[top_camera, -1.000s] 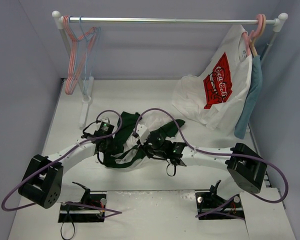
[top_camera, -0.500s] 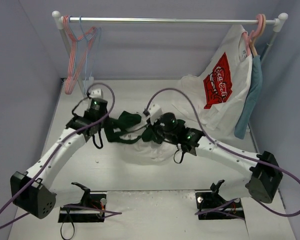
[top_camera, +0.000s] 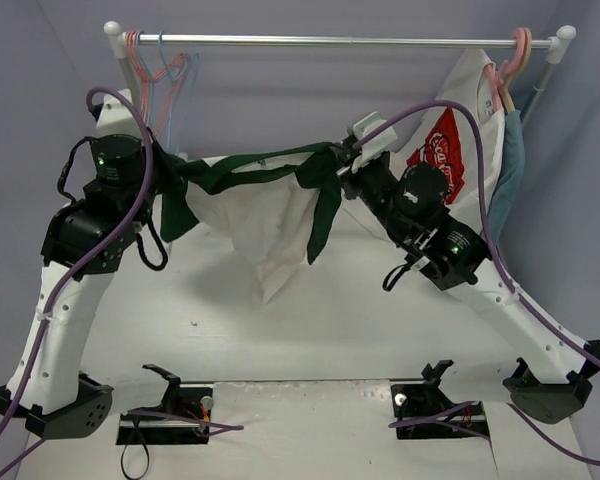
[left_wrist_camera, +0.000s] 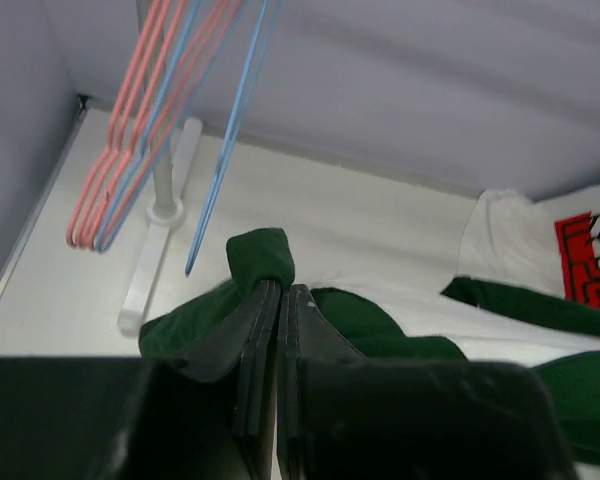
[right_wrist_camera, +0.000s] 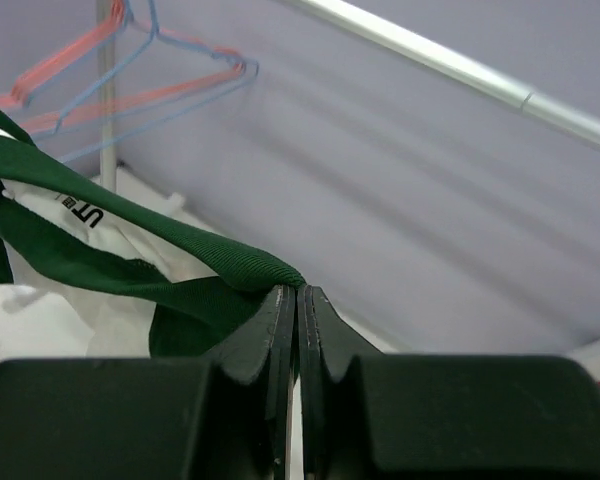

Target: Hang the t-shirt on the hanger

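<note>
**Green and white t-shirt held stretched in the air, hanger not yet taken**

At far left the light-blue wire hanger (left_wrist_camera: 230, 130) hangs on the rail (top_camera: 340, 41) among the pink hangers (left_wrist_camera: 110, 170), untouched. Just beside it the left gripper (left_wrist_camera: 280, 290) has its fingers clamped on a fold of the dark green and white t-shirt (top_camera: 177, 205). The shirt spans, bunched into a band, across to the right gripper (right_wrist_camera: 298, 292), whose fingers pinch its ribbed edge. The shirt's white body (top_camera: 270, 230) sags from the band, clear of the table (top_camera: 310, 330). Beyond the right arm hangs the white logo shirt (top_camera: 450, 150).

The step in hand looks like spreading the shirt. To do it well, keep both pinches firm and the band taut and level. Mind the white body when threading, since it could drag along. One arm must let go to fetch the hanger, so lay the shirt flat first.
</note>
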Controlling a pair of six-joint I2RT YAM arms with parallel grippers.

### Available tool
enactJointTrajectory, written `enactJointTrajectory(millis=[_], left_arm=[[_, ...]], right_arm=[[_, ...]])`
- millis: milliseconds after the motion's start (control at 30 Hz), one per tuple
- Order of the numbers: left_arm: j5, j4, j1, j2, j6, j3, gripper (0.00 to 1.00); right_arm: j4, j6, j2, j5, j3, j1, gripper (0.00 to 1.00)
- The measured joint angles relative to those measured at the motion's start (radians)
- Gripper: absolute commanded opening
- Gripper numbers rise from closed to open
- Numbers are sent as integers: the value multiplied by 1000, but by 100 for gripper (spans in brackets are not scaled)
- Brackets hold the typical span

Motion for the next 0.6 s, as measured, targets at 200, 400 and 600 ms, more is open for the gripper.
enactJointTrajectory(millis=[200, 400, 600], left_arm=[[74, -34, 0, -125, -39, -278, 0], [158, -18, 0, -233, -130, -694, 0], [177, 68, 0, -167, -186, -859, 6]], right_arm=[[-69, 71, -81, -37, -220, 1, 0], [-119, 193, -161, -81, -565, 1, 0], [-90, 294, -79, -115, -666, -1, 0]])
